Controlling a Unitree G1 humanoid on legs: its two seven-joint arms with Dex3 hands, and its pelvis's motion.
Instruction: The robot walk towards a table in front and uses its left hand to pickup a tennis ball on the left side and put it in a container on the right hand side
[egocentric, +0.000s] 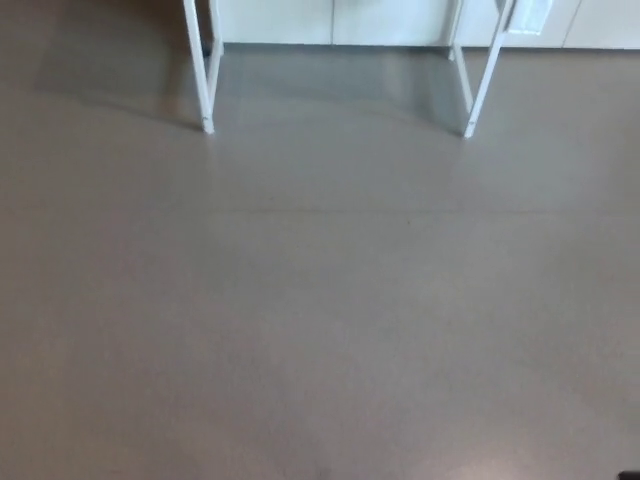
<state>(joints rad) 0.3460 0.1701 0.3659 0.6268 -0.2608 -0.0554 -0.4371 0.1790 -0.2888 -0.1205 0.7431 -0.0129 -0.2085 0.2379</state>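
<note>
Only the lower parts of a table show in the head view: a white left leg (200, 70) and a white right leg (482, 75) stand on the grey floor at the top of the picture. The tabletop, the tennis ball and the container are out of the frame. Neither of my hands shows. A small dark speck (630, 475) sits at the bottom right corner; I cannot tell what it is.
Grey floor (320, 300) fills most of the view, with a faint seam running across it. A white wall or cabinet base (330, 20) stands behind the table legs. A white object (530, 15) hangs near the right leg.
</note>
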